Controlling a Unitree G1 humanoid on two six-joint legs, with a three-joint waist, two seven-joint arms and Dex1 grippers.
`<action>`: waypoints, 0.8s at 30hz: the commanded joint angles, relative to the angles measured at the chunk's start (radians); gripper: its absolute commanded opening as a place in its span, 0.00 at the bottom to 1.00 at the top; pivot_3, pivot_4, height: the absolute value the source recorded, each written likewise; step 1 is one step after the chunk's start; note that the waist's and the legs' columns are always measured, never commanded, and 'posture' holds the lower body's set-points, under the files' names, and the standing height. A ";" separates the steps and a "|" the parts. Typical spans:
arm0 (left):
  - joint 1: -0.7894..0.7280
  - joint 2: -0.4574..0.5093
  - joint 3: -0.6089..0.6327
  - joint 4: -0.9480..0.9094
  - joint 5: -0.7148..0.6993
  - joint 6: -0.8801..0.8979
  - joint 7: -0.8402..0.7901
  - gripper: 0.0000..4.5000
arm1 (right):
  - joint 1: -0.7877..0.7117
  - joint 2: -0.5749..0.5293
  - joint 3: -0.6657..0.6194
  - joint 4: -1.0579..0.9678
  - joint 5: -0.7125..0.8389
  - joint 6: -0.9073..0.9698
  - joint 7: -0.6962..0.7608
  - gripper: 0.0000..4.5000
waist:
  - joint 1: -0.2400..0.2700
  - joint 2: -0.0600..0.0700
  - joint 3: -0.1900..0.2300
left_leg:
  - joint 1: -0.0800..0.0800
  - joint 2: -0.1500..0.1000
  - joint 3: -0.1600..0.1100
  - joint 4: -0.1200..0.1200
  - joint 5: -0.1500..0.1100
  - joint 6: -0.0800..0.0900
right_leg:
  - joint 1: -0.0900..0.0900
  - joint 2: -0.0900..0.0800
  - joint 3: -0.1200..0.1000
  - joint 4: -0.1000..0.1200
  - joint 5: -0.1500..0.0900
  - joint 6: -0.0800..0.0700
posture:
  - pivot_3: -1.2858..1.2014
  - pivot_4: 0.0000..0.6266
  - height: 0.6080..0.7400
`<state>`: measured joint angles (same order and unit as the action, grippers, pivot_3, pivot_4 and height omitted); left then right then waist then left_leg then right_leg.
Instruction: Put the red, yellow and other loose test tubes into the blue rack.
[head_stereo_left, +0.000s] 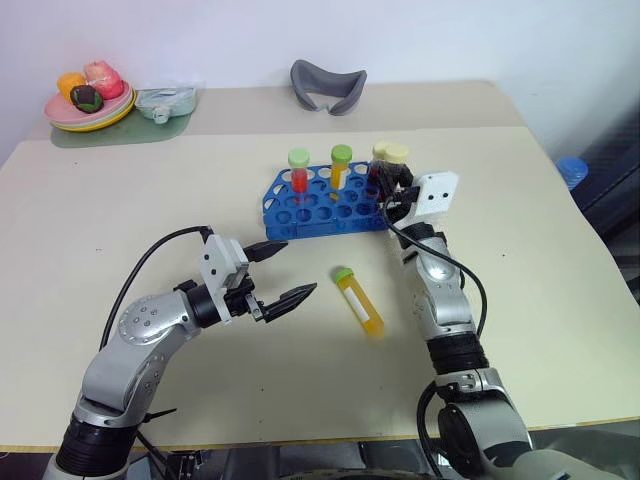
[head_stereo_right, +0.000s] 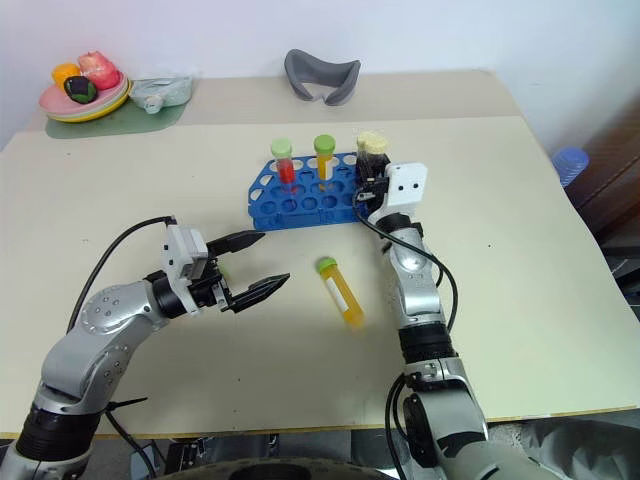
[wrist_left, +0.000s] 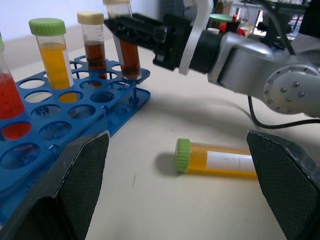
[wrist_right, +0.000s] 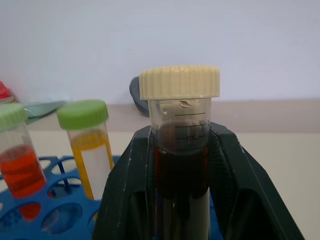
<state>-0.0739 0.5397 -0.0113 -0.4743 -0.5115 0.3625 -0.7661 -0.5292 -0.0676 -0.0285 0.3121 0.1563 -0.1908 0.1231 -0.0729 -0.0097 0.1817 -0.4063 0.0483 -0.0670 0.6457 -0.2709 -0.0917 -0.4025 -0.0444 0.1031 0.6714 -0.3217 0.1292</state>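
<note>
The right gripper (wrist_right: 180, 175) pinches a clear tube of dark brown liquid (wrist_right: 181, 165) with a ribbed cream cap, upright at the blue rack (head_stereo_left: 320, 205). The left gripper (head_stereo_left: 283, 275) gapes wide, holding nothing.

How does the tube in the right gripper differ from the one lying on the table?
The brown tube stands upright at the blue rack, clamped by the right gripper, with a pale yellow cap. The yellow tube lies flat, untouched, with a green cap. Both are clear, capped tubes.

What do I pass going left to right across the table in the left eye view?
Plate of toys → left gripper → red tube → yellow tube → lying yellow tube → right gripper holding the brown tube.
</note>
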 joint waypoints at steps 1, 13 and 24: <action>0.003 0.008 0.024 -0.034 -0.013 -0.008 -0.003 1.00 | -0.025 0.007 -0.015 0.008 -0.008 -0.041 0.002 0.18 | 0.000 0.000 0.000 | 0.000 0.000 0.000 0.000 0.000 0.000 | 0.000 0.000 0.000 0.001 0.000 0.000 | 0.52 0.24 1.00; 0.040 0.019 0.043 -0.032 -0.013 -0.026 -0.008 1.00 | 0.025 -0.034 -0.030 -0.191 0.012 0.039 0.042 0.99 | 0.002 0.000 0.000 | 0.000 0.000 0.000 0.000 0.000 0.000 | 0.000 0.000 0.000 0.001 0.000 0.000 | 0.52 0.24 1.00; 0.076 0.087 0.124 0.078 0.014 -0.091 -0.087 1.00 | 0.201 -0.511 -0.109 -0.896 0.463 0.936 0.278 0.99 | 0.003 0.002 0.001 | 0.000 0.000 0.000 0.000 0.000 0.001 | 0.001 0.000 0.000 0.000 0.000 0.000 | 0.52 0.24 1.00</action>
<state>0.0013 0.6080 0.0848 -0.4104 -0.5071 0.2997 -0.8272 -0.3217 -0.5343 -0.0989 -0.4509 0.4840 0.5798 0.3714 -0.0701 -0.0081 0.1824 -0.4059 0.0484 -0.0674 0.6457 -0.2715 -0.0906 -0.4016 -0.0440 0.1032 0.6710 -0.3219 0.1290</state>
